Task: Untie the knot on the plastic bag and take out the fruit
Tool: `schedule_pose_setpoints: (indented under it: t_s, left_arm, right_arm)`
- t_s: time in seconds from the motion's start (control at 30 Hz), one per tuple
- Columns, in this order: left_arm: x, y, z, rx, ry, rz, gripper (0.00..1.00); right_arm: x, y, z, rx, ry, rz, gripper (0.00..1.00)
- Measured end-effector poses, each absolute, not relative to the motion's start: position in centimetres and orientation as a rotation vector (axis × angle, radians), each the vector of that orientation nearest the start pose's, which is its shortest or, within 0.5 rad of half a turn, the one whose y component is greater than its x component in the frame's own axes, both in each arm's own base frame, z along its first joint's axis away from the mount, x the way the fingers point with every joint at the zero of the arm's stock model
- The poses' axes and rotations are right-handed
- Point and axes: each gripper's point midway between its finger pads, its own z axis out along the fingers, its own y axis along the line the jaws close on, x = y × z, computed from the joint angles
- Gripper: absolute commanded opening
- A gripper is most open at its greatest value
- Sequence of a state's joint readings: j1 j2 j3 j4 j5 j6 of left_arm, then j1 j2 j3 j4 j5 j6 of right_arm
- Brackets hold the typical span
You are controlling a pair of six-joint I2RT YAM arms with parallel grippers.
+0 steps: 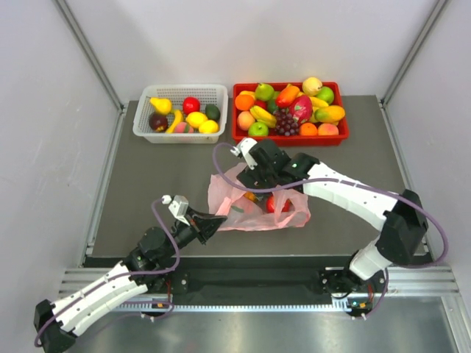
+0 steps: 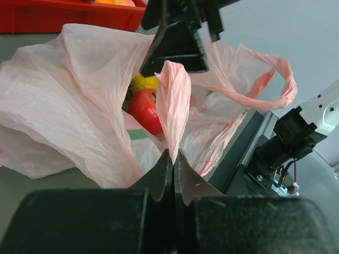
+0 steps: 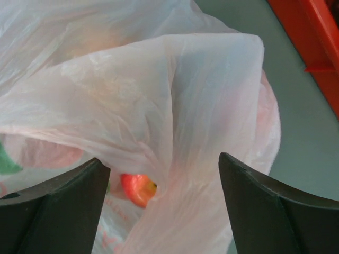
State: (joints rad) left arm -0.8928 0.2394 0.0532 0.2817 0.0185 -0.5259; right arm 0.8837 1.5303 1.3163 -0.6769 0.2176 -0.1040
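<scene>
Left gripper: closed, pinching an upright fold of the plastic bag | right gripper: wide apart astride the bag's top, clamping nothing | bag: on grey mat, holds red fruit, yellow fruit | white basket, red tray: assorted fruit

My pincer stands wide, its two dark fingers at the lower corners with a broad gap between them. A crinkled fold of the thin pink plastic bag fills that gap; whether it touches either finger I cannot tell. Low between the folds shows a red-orange fruit. At upper right, a red crate edges the grey table.
</scene>
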Motion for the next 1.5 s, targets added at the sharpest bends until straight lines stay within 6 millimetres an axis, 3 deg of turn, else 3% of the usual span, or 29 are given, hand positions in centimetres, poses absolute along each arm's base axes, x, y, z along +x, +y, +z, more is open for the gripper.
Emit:
schedule_pose_setpoints:
  t_s: [0.07, 0.1, 0.17, 0.3, 0.4, 0.5, 0.77, 0.9, 1.2, 1.37, 1.5]
  left_arm:
    - [15.0, -22.1, 17.9, 0.294, 1.551, -1.142, 0.00]
    - [15.1, -22.1, 18.0, 0.288, 1.549, -1.139, 0.00]
    - [15.2, -21.9, 18.0, 0.278, 1.547, -1.132, 0.00]
    - [15.6, -21.6, 18.1, 0.253, 1.546, -1.112, 0.00]
    - [16.2, -21.2, 17.9, 0.228, 1.549, -1.074, 0.00]
    - [17.0, -20.5, 17.9, 0.196, 1.540, -1.016, 0.00]
    - [19.8, -20.1, 18.4, 0.165, 1.490, -0.863, 0.00]
    - [21.5, -21.3, 18.3, 0.204, 1.512, -0.786, 0.00]
    - [27.6, -24.0, 20.8, 0.190, 1.467, -0.702, 0.00]
    - [30.5, -23.9, 19.5, 0.128, 1.478, -0.695, 0.00]
    - [32.6, -24.6, 20.0, 0.083, 1.459, -0.724, 0.00]
  right_arm:
    - [28.0, 27.2, 15.9, -1.065, 2.198, 0.065, 0.62]
    - [28.5, 27.2, 15.4, -1.054, 2.209, 0.055, 0.40]
    - [29.3, 27.2, 14.6, -1.028, 2.225, 0.036, 0.30]
    - [31.5, 25.9, 14.0, -0.912, 2.253, -0.013, 0.00]
    - [33.4, 24.4, 14.8, -0.785, 2.252, -0.049, 0.00]
    - [33.8, 23.6, 16.5, -0.709, 2.223, -0.052, 0.00]
    - [33.2, 21.9, 27.6, -0.542, 1.998, 0.082, 0.00]
    - [34.2, 21.2, 31.2, -0.495, 1.941, 0.093, 0.00]
    - [35.8, 18.2, 36.5, -0.416, 1.860, 0.036, 0.00]
    - [36.8, 17.9, 36.8, -0.446, 1.837, -0.006, 0.00]
    - [39.6, 16.4, 37.2, -0.424, 1.837, -0.076, 0.00]
